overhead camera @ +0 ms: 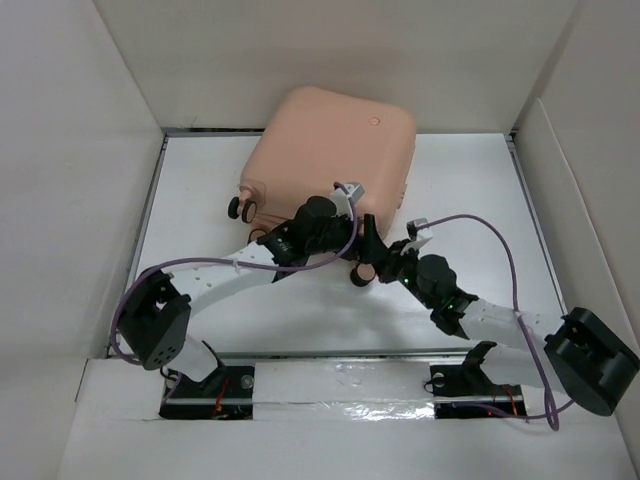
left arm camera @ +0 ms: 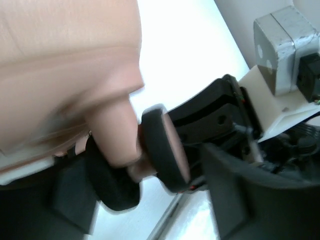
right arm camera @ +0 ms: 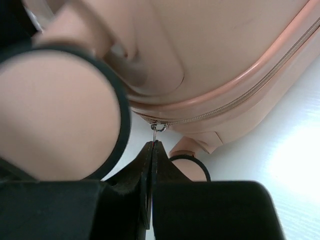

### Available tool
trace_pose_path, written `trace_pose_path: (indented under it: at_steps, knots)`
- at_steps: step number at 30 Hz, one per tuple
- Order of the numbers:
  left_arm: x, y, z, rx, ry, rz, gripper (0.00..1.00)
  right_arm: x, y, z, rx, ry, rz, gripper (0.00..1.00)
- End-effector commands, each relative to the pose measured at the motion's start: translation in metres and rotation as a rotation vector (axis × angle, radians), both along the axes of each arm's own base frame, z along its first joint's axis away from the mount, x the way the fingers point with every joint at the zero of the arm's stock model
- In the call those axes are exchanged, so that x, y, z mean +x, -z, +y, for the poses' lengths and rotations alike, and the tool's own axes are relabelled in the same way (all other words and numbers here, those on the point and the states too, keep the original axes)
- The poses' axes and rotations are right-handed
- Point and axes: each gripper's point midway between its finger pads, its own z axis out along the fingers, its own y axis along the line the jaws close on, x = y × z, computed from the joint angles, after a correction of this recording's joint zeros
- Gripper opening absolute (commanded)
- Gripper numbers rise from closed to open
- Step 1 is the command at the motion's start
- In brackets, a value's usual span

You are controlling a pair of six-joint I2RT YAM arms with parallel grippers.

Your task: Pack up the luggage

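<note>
On the white table (overhead camera: 300, 320), toward its far side, the luggage (overhead camera: 335, 150) lies flat and zipped shut, its shell facing up. From above, both arms crowd its near edge and hide that edge and the fingertips. Neither grip can be read from that view.

The left gripper (left arm camera: 155, 170) shows clearly only in its own wrist view. Its dark fingers (left arm camera: 75, 200) stand spread, with one of the luggage's caster wheels (left arm camera: 162, 145) between them. A sliver of gap shows on one side, but the other side is blurred, so contact there cannot be told. That view also catches the right arm's grey-and-white wrist camera (left arm camera: 282, 47) just beyond the wheel.

The right gripper (right arm camera: 151, 150) is clenched, its fingers pressed flat together at the luggage's seam. Only this wrist view shows the zipper (right arm camera: 240, 95) running along the shell's edge and the small metal zipper pull (right arm camera: 158, 127) right above the fingertips. Whether the tips pinch the pull's lower end is too fine to make out. A second wheel (right arm camera: 55, 110) fills the left of that view, blurred and cut off.
</note>
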Motion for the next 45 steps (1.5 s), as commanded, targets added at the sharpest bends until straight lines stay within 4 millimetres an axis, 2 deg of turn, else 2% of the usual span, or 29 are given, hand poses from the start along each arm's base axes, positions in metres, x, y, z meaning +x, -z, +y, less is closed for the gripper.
trace_pose_path:
  at_steps: [1,2,3,4,5,6,7,8,9,10,14,15,16,17,18,19,20,21,22,24,27,32,33,35,38,39,41,44,45]
  knots:
    - [0.046,-0.087,0.018,-0.203,-0.185,-0.249,0.80,-0.037,-0.043,0.031,0.115,-0.242,-0.064,0.00]
    - [0.049,-0.076,0.029,-0.158,-0.232,-0.246,0.85,-0.037,-0.045,0.025,0.107,-0.235,-0.069,0.00]
    - [0.052,-0.068,0.051,-0.107,-0.307,-0.235,0.93,-0.036,-0.040,0.019,0.098,-0.225,-0.066,0.00]
    - [0.060,-0.044,0.077,-0.023,-0.432,-0.230,0.97,-0.030,-0.040,0.011,0.095,-0.205,-0.069,0.00]
    - [0.065,-0.037,0.098,0.004,-0.503,-0.220,0.99,-0.032,-0.038,0.011,0.085,-0.230,-0.066,0.00]
    - [0.061,-0.040,0.119,0.021,-0.555,-0.220,0.99,-0.031,-0.039,0.010,0.080,-0.236,-0.068,0.00]
    - [0.062,-0.030,0.139,0.058,-0.623,-0.215,0.99,-0.029,-0.037,0.009,0.073,-0.238,-0.065,0.00]
    - [0.064,-0.032,0.157,0.060,-0.675,-0.216,0.99,-0.029,-0.036,0.009,0.068,-0.251,-0.067,0.00]
    - [0.057,-0.047,0.173,0.027,-0.720,-0.231,0.98,-0.029,-0.033,0.011,0.061,-0.264,-0.063,0.00]
    - [0.055,-0.048,0.186,0.033,-0.769,-0.242,0.96,-0.030,-0.033,0.013,0.058,-0.273,-0.064,0.00]
    - [0.048,-0.080,0.236,0.032,-0.907,-0.278,0.81,-0.031,-0.031,0.016,0.052,-0.308,-0.077,0.00]
    - [0.046,-0.070,0.253,0.107,-0.937,-0.246,0.80,-0.032,-0.031,0.016,0.052,-0.310,-0.081,0.00]
    - [0.047,-0.081,0.262,0.128,-0.953,-0.255,0.80,-0.032,-0.030,0.016,0.053,-0.311,-0.082,0.00]
    - [0.047,-0.083,0.270,0.160,-0.963,-0.252,0.82,-0.033,-0.028,0.016,0.046,-0.317,-0.083,0.00]
    - [0.045,-0.075,0.278,0.223,-0.950,-0.231,0.88,-0.033,-0.028,0.016,0.045,-0.319,-0.088,0.00]
    - [0.050,-0.079,0.290,0.266,-0.916,-0.242,0.90,-0.034,-0.027,0.015,0.041,-0.319,-0.087,0.00]
    - [0.053,-0.076,0.296,0.302,-0.887,-0.230,0.91,-0.035,-0.027,0.014,0.037,-0.316,-0.089,0.00]
    - [0.056,-0.058,0.301,0.370,-0.843,-0.178,0.92,-0.035,-0.028,0.013,0.036,-0.315,-0.090,0.00]
    - [0.062,-0.056,0.312,0.398,-0.841,-0.158,0.92,-0.035,-0.027,0.012,0.034,-0.312,-0.088,0.00]
    - [0.071,-0.039,0.316,0.502,-0.801,-0.148,0.90,-0.037,-0.027,0.011,0.028,-0.312,-0.085,0.00]
    - [0.076,-0.025,0.311,0.581,-0.788,-0.150,0.90,-0.039,-0.027,0.012,0.029,-0.328,-0.087,0.00]
    - [0.092,-0.019,0.312,0.617,-0.786,-0.183,0.90,-0.043,-0.024,0.017,0.035,-0.366,-0.087,0.00]
    - [0.095,-0.012,0.311,0.634,-0.772,-0.165,0.88,-0.043,-0.024,0.017,0.034,-0.369,-0.086,0.00]
    - [0.100,-0.012,0.303,0.615,-0.740,-0.164,0.87,-0.043,-0.021,0.017,0.031,-0.367,-0.079,0.00]
    - [0.110,-0.017,0.300,0.600,-0.744,-0.198,0.80,-0.042,-0.018,0.015,0.025,-0.354,-0.074,0.00]
    - [0.114,-0.015,0.298,0.605,-0.741,-0.199,0.75,-0.041,-0.018,0.015,0.024,-0.349,-0.073,0.00]
    - [0.120,-0.014,0.296,0.612,-0.727,-0.199,0.73,-0.041,-0.017,0.014,0.018,-0.343,-0.067,0.00]
    - [0.129,-0.008,0.290,0.620,-0.698,-0.188,0.64,-0.037,-0.015,0.010,0.008,-0.324,-0.062,0.00]
    - [0.131,-0.005,0.287,0.616,-0.686,-0.185,0.50,-0.037,-0.016,0.010,0.008,-0.321,-0.064,0.00]
